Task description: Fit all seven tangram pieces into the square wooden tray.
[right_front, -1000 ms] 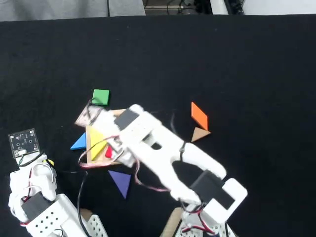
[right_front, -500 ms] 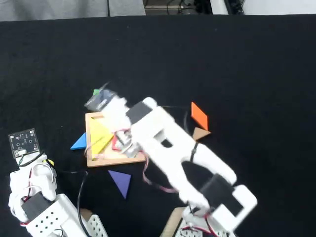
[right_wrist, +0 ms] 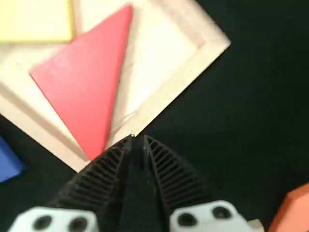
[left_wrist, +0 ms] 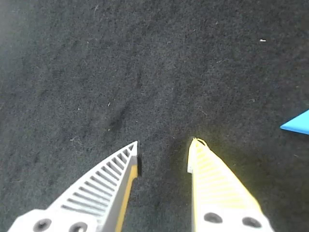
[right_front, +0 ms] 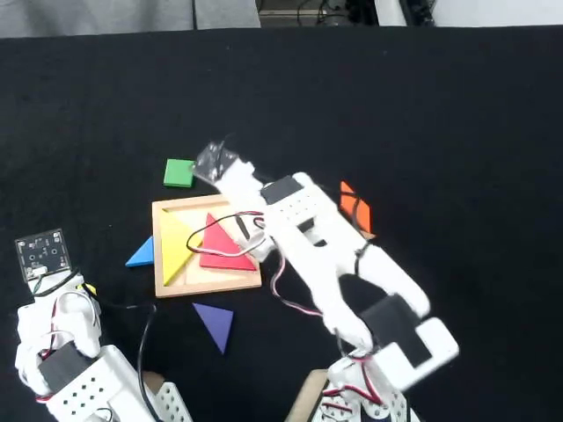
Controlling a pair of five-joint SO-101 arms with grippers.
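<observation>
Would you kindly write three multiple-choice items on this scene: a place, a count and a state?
1. Where is the green square? A in the tray; B on the table outside it; C in a gripper.
2. How many pieces lie in the tray? A two; B four; C seven.
3. How is the left gripper? A open, empty; B shut on a blue piece; C shut on the tray.
Key: 1 B, it lies clear of the tray's rim. 2 A, only the yellow triangle and red triangle are inside. 3 A, bare table shows between its fingers.
</observation>
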